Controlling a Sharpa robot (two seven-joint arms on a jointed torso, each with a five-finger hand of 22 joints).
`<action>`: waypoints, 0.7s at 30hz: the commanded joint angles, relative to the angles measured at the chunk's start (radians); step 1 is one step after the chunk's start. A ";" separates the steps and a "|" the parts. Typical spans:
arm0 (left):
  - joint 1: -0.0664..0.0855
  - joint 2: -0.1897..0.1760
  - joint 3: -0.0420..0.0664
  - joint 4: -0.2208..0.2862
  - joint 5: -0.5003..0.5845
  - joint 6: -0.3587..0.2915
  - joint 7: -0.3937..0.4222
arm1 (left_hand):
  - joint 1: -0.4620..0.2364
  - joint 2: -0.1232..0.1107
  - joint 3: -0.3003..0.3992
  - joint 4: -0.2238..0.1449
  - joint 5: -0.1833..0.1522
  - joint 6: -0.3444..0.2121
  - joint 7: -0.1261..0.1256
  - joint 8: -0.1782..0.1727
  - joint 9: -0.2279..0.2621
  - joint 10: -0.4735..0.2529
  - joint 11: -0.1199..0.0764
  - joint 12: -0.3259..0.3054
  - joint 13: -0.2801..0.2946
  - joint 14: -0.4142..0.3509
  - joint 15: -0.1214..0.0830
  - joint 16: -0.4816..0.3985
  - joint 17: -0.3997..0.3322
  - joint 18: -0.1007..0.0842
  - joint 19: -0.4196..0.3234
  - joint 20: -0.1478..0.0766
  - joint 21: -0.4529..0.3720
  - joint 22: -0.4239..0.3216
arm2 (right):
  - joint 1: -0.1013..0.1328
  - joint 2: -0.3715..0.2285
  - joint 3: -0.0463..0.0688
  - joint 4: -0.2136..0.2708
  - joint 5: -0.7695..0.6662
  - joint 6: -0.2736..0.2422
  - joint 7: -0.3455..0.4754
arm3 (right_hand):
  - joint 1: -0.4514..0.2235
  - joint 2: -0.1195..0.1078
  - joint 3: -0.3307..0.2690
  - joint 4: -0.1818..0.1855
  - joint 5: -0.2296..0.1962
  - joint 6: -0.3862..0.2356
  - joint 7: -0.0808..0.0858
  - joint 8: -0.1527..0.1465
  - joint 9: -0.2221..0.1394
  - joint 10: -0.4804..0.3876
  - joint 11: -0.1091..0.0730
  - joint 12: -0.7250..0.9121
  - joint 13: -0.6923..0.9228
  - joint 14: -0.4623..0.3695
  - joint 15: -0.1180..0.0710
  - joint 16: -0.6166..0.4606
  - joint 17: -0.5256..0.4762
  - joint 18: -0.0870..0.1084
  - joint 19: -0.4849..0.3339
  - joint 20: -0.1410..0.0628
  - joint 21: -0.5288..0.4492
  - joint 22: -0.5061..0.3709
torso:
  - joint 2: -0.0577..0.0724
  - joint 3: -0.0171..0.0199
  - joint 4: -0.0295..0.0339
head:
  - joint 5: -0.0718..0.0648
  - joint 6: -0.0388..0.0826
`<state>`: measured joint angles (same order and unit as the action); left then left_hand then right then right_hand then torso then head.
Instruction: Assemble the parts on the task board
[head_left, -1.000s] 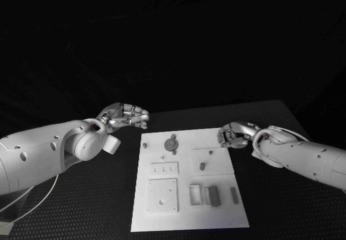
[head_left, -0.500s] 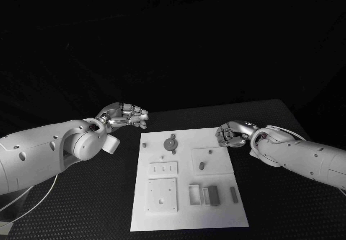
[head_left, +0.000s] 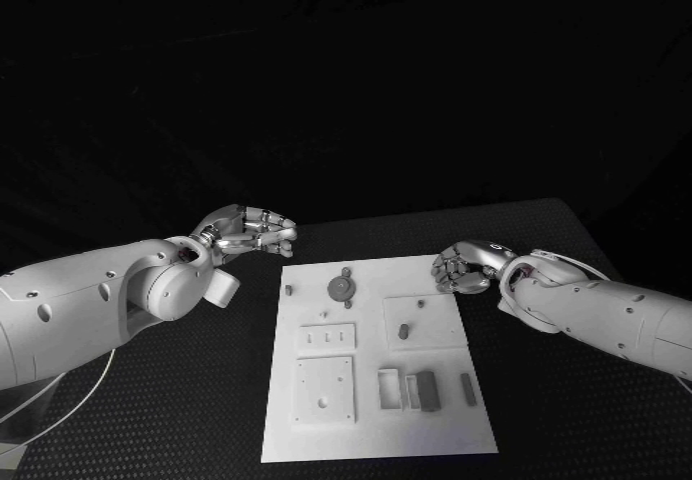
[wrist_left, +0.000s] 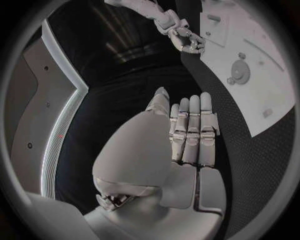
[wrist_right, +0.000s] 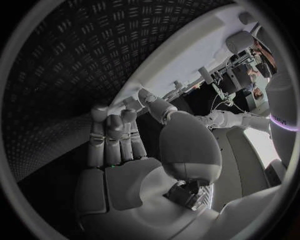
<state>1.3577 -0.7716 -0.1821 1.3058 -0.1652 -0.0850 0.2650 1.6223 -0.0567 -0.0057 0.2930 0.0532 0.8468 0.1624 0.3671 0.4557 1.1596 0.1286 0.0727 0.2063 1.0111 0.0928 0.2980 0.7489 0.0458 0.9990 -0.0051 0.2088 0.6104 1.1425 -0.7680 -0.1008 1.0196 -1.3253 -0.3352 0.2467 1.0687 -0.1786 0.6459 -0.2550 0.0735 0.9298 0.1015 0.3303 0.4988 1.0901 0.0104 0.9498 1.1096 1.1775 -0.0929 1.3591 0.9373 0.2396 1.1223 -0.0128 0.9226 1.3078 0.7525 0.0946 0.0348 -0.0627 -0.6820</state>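
Lying flat at the middle of the black worktop (head_left: 173, 420), the white task board (head_left: 378, 360) carries its grey parts: a round disc part (head_left: 342, 288) near the far edge, a small peg (head_left: 290, 291) just left of it, a short upright part (head_left: 405, 329) on a raised square toward the right, and two bar parts (head_left: 427, 390) beside open white trays near the board's near right corner (the rightmost one slimmer and set a little apart). Two white plates with small holes, one slotted plate (head_left: 327, 339) and one larger square plate (head_left: 325, 389), lie on the left half of the board. The left hand (head_left: 251, 231) hovers off the board's far left corner, over the worktop, its fingers curled inward on nothing; the left wrist view shows these fingers (wrist_left: 190, 131) lying close together, with the board to one side. The right hand (head_left: 464, 268) sits at the board's far right corner, fingers likewise curled in and holding nothing visible; in the right wrist view its fingers (wrist_right: 112, 137) reach toward the board's edge (wrist_right: 181, 60).
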 joint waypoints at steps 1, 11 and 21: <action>0.000 0.000 0.001 0.003 -0.003 0.015 0.007 | -0.006 -0.006 -0.007 -0.002 0.001 0.000 0.007 -0.006 -0.002 -0.002 0.003 -0.005 0.001 0.006 0.002 -0.004 0.001 0.010 0.007 0.000 -0.005 0.000 | -0.001 0.000 0.000 0.001 -0.003 -0.005 -0.004 | -0.001 0.011 0.002 0.007 0.003 0.028 0.016 0.005 0.003 0.004 -0.004 0.005 -0.001 0.006 -0.005 0.006 -0.001 0.022 0.002 -0.005 0.006 0.018 | 0.000 0.0008 -0.0001 | 0.002 -0.001; 0.000 0.000 0.001 0.001 -0.003 0.015 0.006 | -0.005 -0.007 -0.007 -0.002 0.001 0.000 0.007 -0.006 -0.002 -0.002 0.003 -0.005 0.001 0.006 0.002 -0.004 0.002 0.010 0.007 0.000 -0.006 0.001 | -0.001 -0.002 0.000 0.000 -0.005 -0.008 -0.006 | -0.002 0.009 0.001 0.006 0.002 0.032 0.014 0.007 0.006 0.004 -0.006 0.005 -0.002 0.005 -0.007 0.006 -0.002 0.022 0.001 -0.006 0.006 0.018 | -0.001 0.0010 -0.0007 | 0.002 -0.004; 0.000 0.000 0.001 0.002 -0.003 0.014 0.004 | -0.005 -0.008 -0.007 -0.002 0.001 -0.001 0.009 -0.007 -0.002 -0.003 0.003 -0.005 0.001 0.007 0.002 -0.005 0.003 0.010 0.007 0.000 -0.006 0.001 | -0.001 -0.003 0.000 0.001 0.003 -0.050 -0.019 | -0.016 -0.015 -0.004 0.009 0.002 -0.030 0.032 -0.034 -0.004 -0.008 0.011 0.000 -0.004 -0.005 0.006 0.002 -0.004 0.022 -0.005 -0.003 0.000 0.016 | -0.001 0.0009 -0.0008 | 0.000 -0.003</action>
<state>1.3577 -0.7721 -0.1821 1.3058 -0.1655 -0.0849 0.2638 1.6223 -0.0567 -0.0084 0.2903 0.0532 0.8468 0.1624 0.3670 0.4549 1.1596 0.1286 0.0727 0.2060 1.0111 0.0928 0.2980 0.7508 0.0437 0.9990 -0.0051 0.2088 0.6104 1.1425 -0.7707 -0.1008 1.0196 -1.3252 -0.3543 0.2367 1.0575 -0.1899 0.6440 -0.2478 0.0735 0.9191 0.1191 0.3006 0.4968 1.0859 0.0149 0.9497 1.1056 1.1760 -0.0908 1.3591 0.9348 0.2398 1.1212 -0.0130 0.9252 1.3078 0.7517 0.0958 0.0337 -0.0612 -0.6859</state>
